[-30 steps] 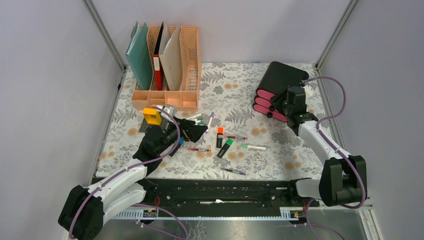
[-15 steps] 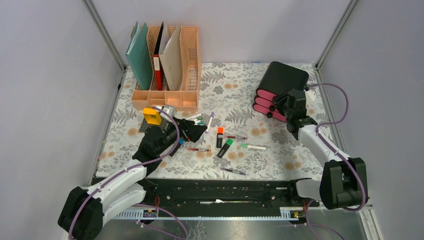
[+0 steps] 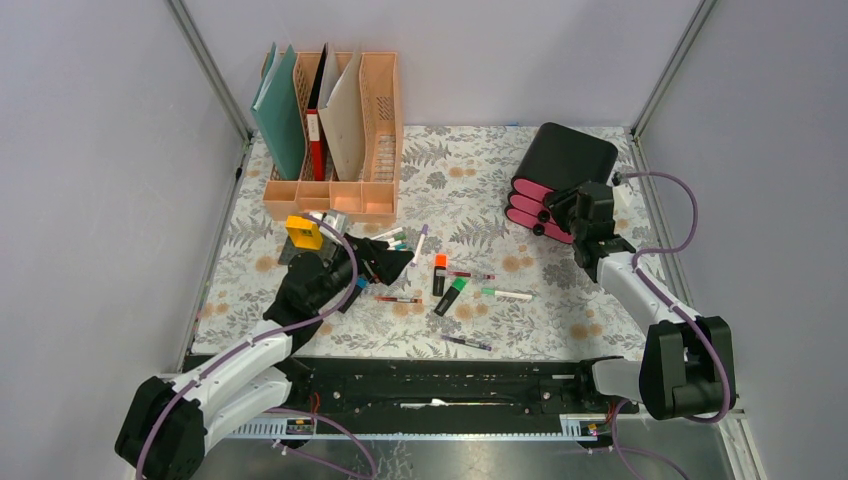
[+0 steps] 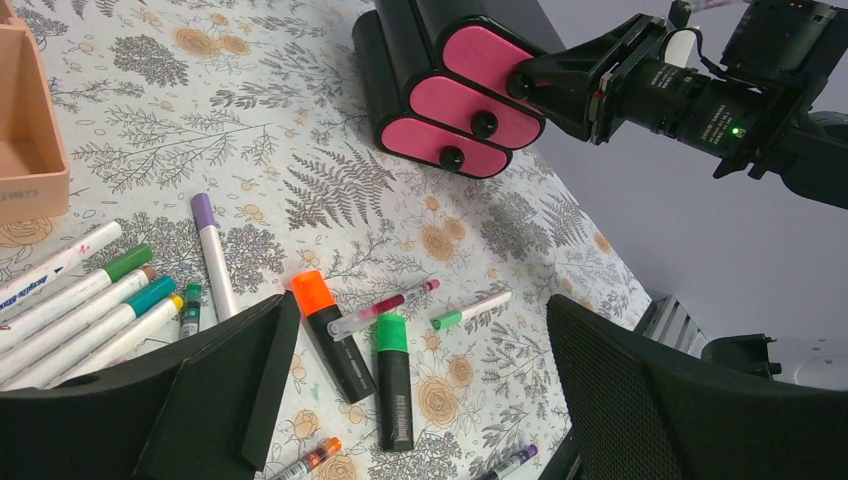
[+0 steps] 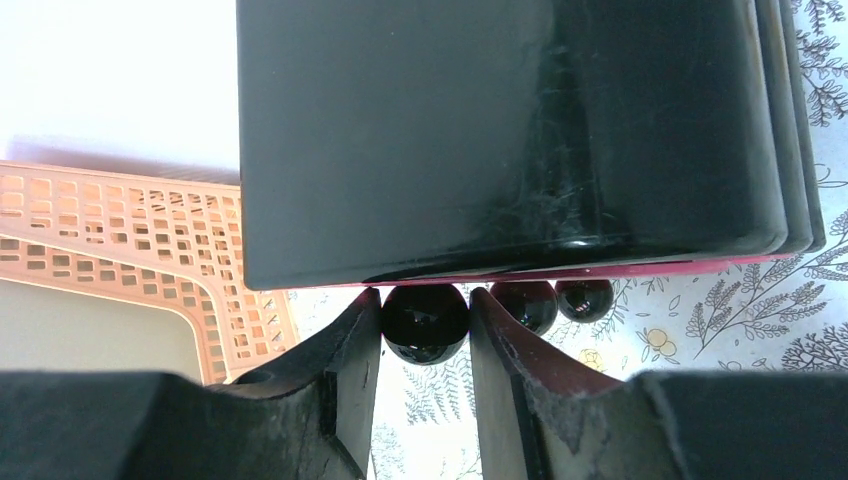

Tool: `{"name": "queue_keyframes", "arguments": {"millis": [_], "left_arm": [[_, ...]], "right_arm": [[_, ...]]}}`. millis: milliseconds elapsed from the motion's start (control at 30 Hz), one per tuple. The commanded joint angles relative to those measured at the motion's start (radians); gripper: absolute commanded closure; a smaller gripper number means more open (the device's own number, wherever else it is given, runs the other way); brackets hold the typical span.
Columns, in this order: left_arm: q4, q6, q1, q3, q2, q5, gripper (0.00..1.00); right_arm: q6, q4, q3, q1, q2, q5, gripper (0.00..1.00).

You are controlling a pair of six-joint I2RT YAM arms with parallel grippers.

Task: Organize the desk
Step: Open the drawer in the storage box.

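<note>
Desk: the fern-and-flower-clothed desk is seen stretched out ahead of both arm bases, shut in by grey walls.
Done so far: folders are stood upright in the peach file rack at the far left corner. Little else is judged to be tidied.
Left to do: white markers, an orange highlighter, a green highlighter and several thin pens are strewn across the middle of the desk, one of them close to the near edge. Most of the job is judged outstanding.
Left gripper: the left gripper is held over the markers left of the middle, fingers spread wide, nothing between them.
Right gripper: the right gripper is brought up against the black-and-pink drawer box at the far right corner. Its fingers are set narrow on either side of a black drawer knob with no gap visible. Whether the knob is truly clamped cannot be told.
Drawers: the pink fronts are judged level with one another, so none is taken to be pulled out yet.
Hidden: nothing inside the drawers is shown. The rack's front trays look empty. A yellow object beside the left arm is partly covered by cable and cannot be named. Some markers are masked by the left gripper itself.
</note>
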Motion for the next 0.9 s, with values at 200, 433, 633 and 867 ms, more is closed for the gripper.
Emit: {"name": "queue_keyframes", "arguments": {"millis": [200, 433, 633, 867], "left_arm": [[0.028, 0.019, 0.0, -0.003, -0.017, -0.011, 0.01], [0.043, 0.014, 0.0, 0.011, 0.019, 0.001, 0.01], [0.046, 0.012, 0.0, 0.027, 0.034, 0.007, 0.01], [0.042, 0.009, 0.0, 0.024, 0.025, 0.012, 0.01]], "right_arm": [[0.059, -0.113, -0.011, -0.002, -0.055, -0.17, 0.84], [0.003, -0.246, -0.009, -0.001, -0.069, -0.307, 0.88], [-0.107, -0.238, 0.008, 0.0, -0.092, -0.414, 0.78], [-0.27, -0.233, 0.053, 0.0, -0.107, -0.515, 0.0]]}}
